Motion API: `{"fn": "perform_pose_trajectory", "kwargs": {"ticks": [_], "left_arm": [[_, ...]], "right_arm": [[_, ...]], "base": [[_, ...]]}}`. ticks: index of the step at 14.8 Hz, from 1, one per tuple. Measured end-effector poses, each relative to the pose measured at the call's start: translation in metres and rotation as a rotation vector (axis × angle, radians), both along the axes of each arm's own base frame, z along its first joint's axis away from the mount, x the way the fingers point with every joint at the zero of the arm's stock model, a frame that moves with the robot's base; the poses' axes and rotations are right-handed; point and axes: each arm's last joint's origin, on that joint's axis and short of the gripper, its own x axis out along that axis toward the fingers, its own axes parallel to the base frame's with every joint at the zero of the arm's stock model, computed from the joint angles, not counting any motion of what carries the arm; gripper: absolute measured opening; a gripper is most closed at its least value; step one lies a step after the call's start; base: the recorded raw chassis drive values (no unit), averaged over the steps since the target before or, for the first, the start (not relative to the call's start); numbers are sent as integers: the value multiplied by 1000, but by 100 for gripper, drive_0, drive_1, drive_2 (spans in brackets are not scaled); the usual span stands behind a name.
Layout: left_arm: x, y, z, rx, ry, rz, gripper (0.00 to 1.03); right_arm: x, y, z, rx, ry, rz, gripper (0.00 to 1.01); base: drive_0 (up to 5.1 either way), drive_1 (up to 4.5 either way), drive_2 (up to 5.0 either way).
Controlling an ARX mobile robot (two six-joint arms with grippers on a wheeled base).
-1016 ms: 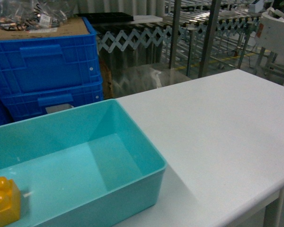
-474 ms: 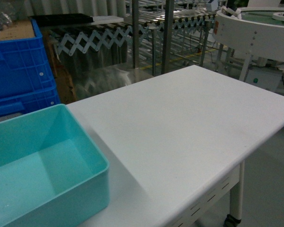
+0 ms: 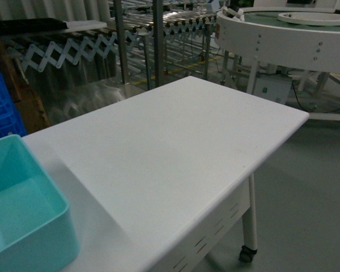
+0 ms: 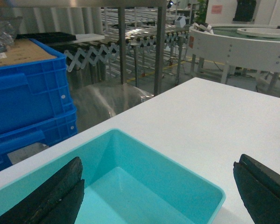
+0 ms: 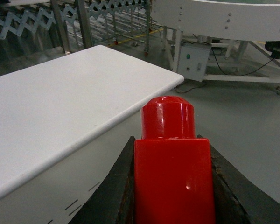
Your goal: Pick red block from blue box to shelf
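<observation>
Beyond the white table (image 5: 60, 98), right fingers (image 5: 226, 186) pinch the glossy one-stud red block (image 5: 172, 172); left fingers (image 4: 51, 196) spread.

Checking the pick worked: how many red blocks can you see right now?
1. The red block is clamped between the right gripper's jaws, beyond the table edge. The visible part of the blue box shows none; more may be hidden.

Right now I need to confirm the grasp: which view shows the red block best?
The right wrist view: the red block is in the lower middle of the frame, clamped between the right gripper jaws, stud pointing away from the camera. The head and left wrist views show none of it.
</observation>
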Motion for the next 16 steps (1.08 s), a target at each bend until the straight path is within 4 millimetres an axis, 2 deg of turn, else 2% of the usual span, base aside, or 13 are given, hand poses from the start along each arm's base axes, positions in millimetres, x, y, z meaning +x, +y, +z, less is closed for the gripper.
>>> {"fn": "perform_pose_trajectory", "kwargs": {"ticks": [16], "left_arm": [[0, 0, 0, 0, 0, 0, 98]], "right_arm": [[0, 0, 0, 0, 0, 0, 27]], "base": [[-149, -149, -149]]}}
